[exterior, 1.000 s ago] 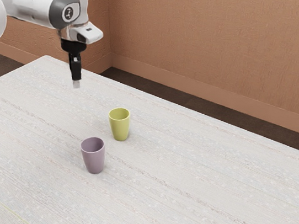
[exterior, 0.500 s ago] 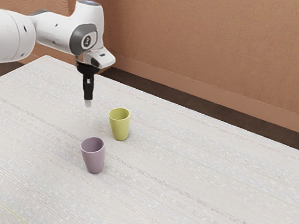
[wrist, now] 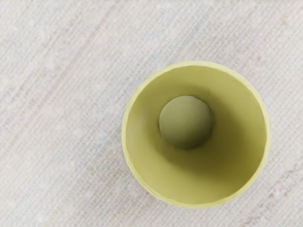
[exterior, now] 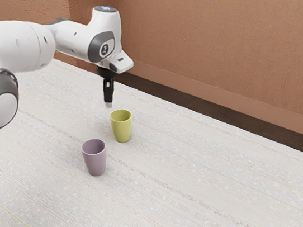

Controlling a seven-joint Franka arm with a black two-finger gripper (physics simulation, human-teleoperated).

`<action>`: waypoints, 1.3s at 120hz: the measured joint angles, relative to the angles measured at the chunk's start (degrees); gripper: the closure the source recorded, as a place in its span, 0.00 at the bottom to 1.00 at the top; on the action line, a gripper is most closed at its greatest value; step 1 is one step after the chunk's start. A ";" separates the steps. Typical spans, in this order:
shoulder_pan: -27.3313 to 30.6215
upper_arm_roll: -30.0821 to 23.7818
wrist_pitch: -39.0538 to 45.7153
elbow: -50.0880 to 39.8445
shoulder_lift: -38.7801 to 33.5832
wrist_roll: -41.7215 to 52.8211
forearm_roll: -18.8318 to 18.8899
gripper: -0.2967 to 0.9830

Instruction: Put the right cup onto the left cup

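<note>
"How's my light?"
"Bright and even across the desk. I see shade down one inner side of the green cup, faint shadow at its foot."

green cup — smooth, matt | mauve cup — smooth | tabletop: clothlike weave | wall: rough
</note>
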 joint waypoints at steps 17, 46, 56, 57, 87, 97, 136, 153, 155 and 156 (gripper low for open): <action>-0.10 -0.07 0.54 0.57 1.84 0.33 -1.82 0.23; -0.17 -0.33 1.70 4.44 5.28 0.88 -2.58 0.23; -0.14 -0.44 2.04 5.08 6.80 1.04 -2.95 0.24; -0.13 -0.44 2.07 5.10 6.98 1.05 -3.05 0.24; -0.04 -0.41 2.26 5.05 8.20 1.25 -5.21 0.61; -0.01 -0.36 2.15 4.54 8.22 1.19 -6.31 0.70; 0.46 -0.33 1.91 4.01 8.07 0.93 -7.48 0.82; 0.33 -0.20 1.58 3.63 7.01 0.80 -7.21 0.84; 0.29 -0.17 1.55 3.53 6.79 0.79 -7.16 0.84; 0.27 -0.16 1.53 3.43 6.63 0.78 -7.14 0.84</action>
